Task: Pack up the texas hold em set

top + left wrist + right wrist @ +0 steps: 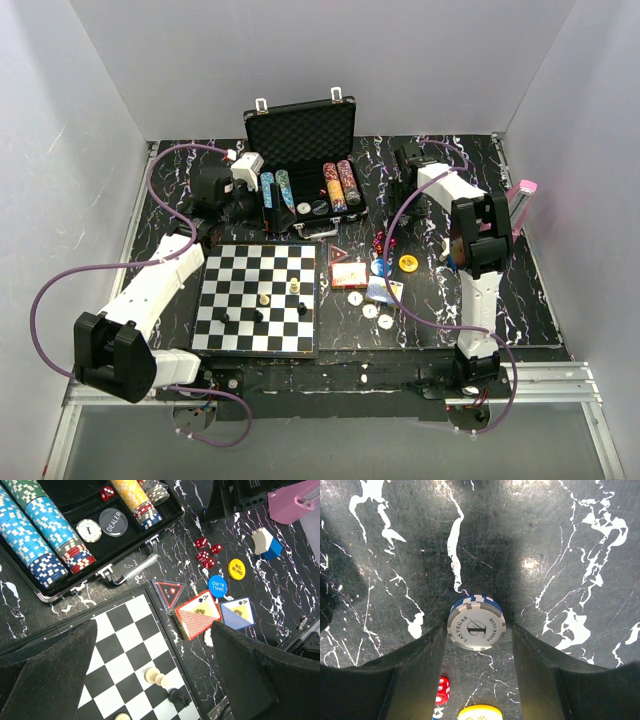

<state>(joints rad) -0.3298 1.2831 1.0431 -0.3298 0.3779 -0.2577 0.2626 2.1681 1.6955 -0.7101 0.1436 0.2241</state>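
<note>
Currently the right gripper (479, 630) is straddling a chip stack (476, 621) lying on the table (560, 540), right of the case (300, 130). I am not resolving contact, so its grip is unknown. The left gripper (154, 624), spread and empty, is hovering nearer the case.

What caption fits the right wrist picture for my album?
Right gripper with a finger on each side of a small stack of poker chips lying on the marbled black table.

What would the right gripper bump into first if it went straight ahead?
Most likely the chip stack, which sits just ahead, between the right gripper's open fingers. Behind it is only the table. The stack is very near.
</note>
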